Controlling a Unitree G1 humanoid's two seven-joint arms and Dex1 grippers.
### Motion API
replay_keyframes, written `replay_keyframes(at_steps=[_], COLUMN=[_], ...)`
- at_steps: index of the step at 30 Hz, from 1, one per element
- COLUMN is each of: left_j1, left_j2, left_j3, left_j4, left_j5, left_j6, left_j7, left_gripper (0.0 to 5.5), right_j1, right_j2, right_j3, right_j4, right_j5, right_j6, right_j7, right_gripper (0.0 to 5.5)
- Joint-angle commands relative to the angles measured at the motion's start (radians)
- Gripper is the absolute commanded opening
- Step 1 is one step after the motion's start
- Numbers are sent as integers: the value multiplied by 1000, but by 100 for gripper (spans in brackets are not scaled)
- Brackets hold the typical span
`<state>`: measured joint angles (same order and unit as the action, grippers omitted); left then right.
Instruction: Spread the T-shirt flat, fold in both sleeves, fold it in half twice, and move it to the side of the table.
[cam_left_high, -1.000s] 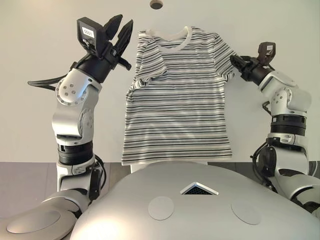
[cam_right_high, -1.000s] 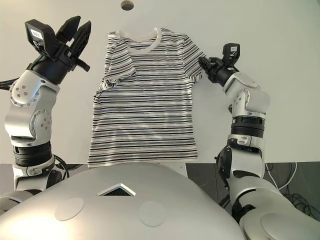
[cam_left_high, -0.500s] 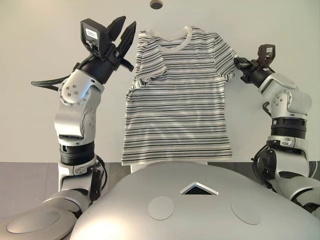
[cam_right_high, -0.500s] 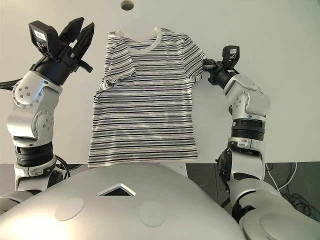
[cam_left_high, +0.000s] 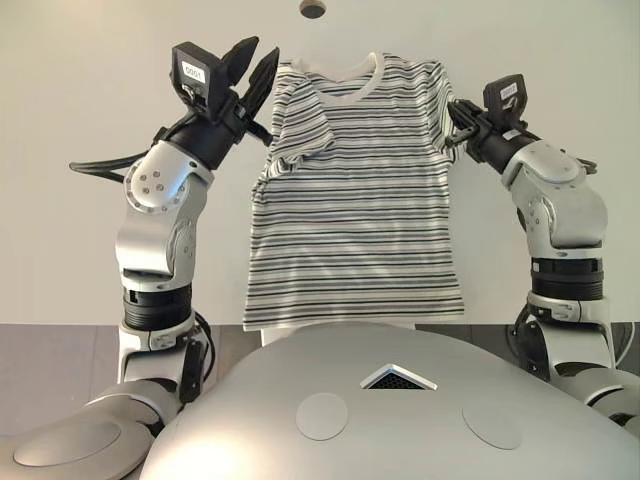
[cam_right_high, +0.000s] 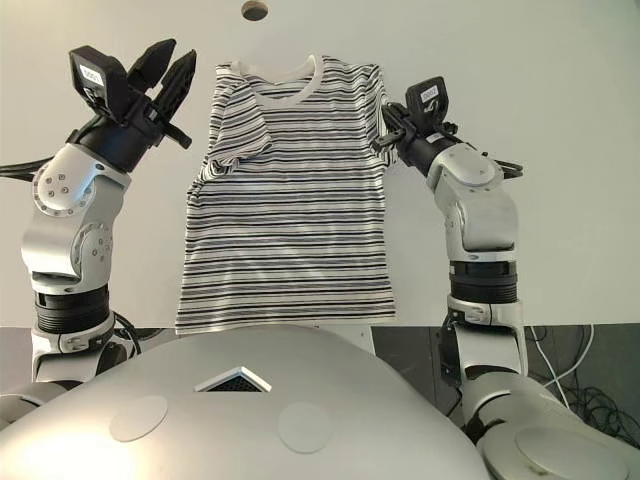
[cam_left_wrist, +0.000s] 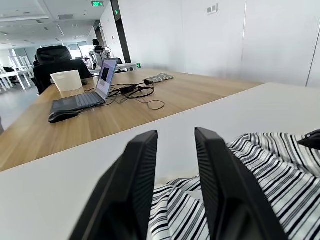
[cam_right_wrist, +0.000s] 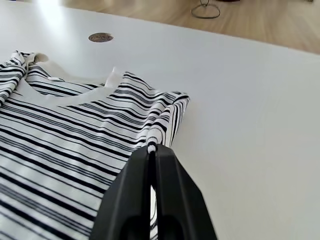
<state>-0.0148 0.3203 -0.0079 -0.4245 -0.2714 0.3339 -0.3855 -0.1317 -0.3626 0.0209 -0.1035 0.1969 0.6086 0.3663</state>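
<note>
The striped T-shirt (cam_left_high: 355, 210) lies face up on the white table (cam_left_high: 560, 60), collar far from me. Its left sleeve (cam_left_high: 290, 150) is folded in over the chest. My right gripper (cam_left_high: 456, 120) is shut on the edge of the right sleeve (cam_right_wrist: 167, 112), holding it bunched and lifted at the shirt's right shoulder; the right wrist view has the closed fingertips (cam_right_wrist: 151, 147) pinching striped cloth. My left gripper (cam_left_high: 258, 52) hangs open above the table beside the shirt's left shoulder, holding nothing. The left wrist view looks past its spread fingers (cam_left_wrist: 142, 165) at the shirt (cam_left_wrist: 260, 165).
A round cable hole (cam_left_high: 312, 8) sits in the table just beyond the collar. Bare tabletop stretches on both sides of the shirt. The shirt's hem reaches the near table edge (cam_left_high: 80, 324). A wooden desk with a laptop (cam_left_wrist: 85, 97) stands beyond the table.
My right gripper has moved inward and farther from me with the right sleeve, pulling it off the table toward the shoulder. My left gripper drifted slightly toward the shirt, still open.
</note>
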Motion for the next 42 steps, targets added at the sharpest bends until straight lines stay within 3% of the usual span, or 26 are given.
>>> replay_keyframes(at_steps=[1,14,20,24,27,29,31,35,39,42], left_j1=[0,8,10,2,24,88,183,437,651,774], left_j2=[9,7,2,-5,23,93,202,451,586,603], left_j3=[-8,-40,-49,-49,-51,-34,-11,60,161,246], left_j4=[17,22,36,62,88,109,141,205,278,304], left_j5=[16,45,86,146,223,243,296,517,725,782], left_j6=[-12,-35,-71,-141,-297,-410,-554,-999,-1341,-1465], left_j7=[-11,-5,10,39,38,-26,-91,-142,-100,-77], left_gripper=[139,139,139,139,139,139,139,139,139,166], right_j1=[-31,-96,-64,-43,70,168,270,587,836,990], right_j2=[43,94,64,49,-43,-109,-164,-385,-474,-540], right_j3=[43,284,374,364,282,136,-43,-299,-391,-417], right_j4=[-38,77,70,22,-223,-371,-426,-355,-287,-288], right_j5=[-20,-195,-279,-249,-91,12,56,-9,-173,-283], right_j6=[20,-22,-49,-30,24,12,-118,-509,-881,-996], right_j7=[-30,-29,7,68,230,294,331,588,678,739], right_gripper=[2,2,122,125,125,125,125,125,125,126])
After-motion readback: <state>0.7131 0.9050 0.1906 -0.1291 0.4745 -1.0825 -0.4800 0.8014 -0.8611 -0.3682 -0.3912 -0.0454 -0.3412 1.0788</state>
